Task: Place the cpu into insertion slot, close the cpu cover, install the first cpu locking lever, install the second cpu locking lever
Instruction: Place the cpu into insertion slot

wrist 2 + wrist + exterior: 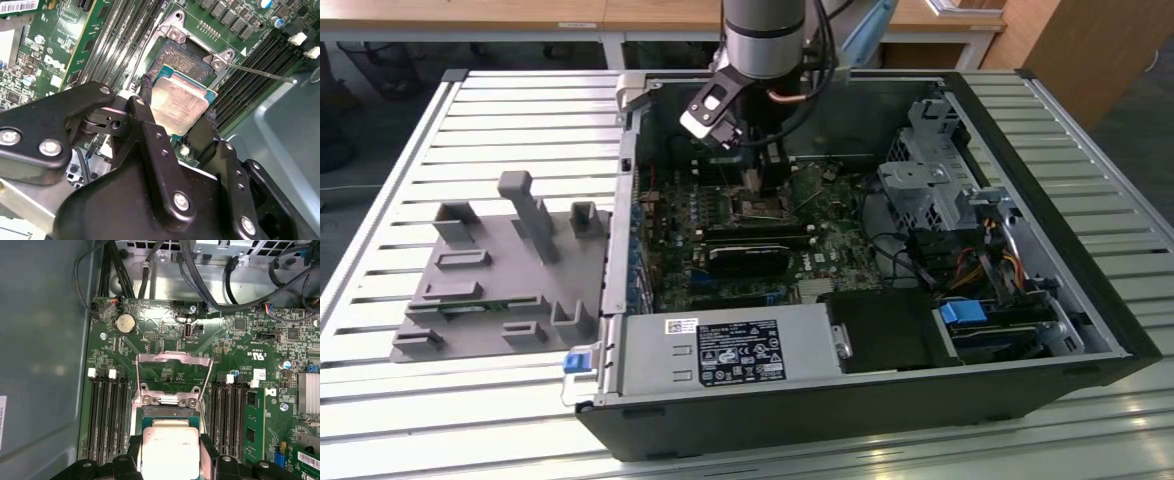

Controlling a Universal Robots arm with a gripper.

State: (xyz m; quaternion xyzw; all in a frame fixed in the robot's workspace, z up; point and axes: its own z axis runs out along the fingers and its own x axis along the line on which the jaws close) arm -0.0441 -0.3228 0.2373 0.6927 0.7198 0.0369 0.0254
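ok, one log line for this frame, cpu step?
gripper: shut on cpu | cpu: over insertion slot, not seated | cpu cover: swung open

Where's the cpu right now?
In both wrist views the cpu is held by the gripper, partly over the insertion slot, with the opened cpu cover just beyond the slot.

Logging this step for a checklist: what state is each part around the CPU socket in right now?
cpu: gripped, above the slot, not seated.
gripper: shut on the cpu.
cpu cover: swung open.
insertion slot: uncovered, contacts exposed.
locking lever: released, sticking out.
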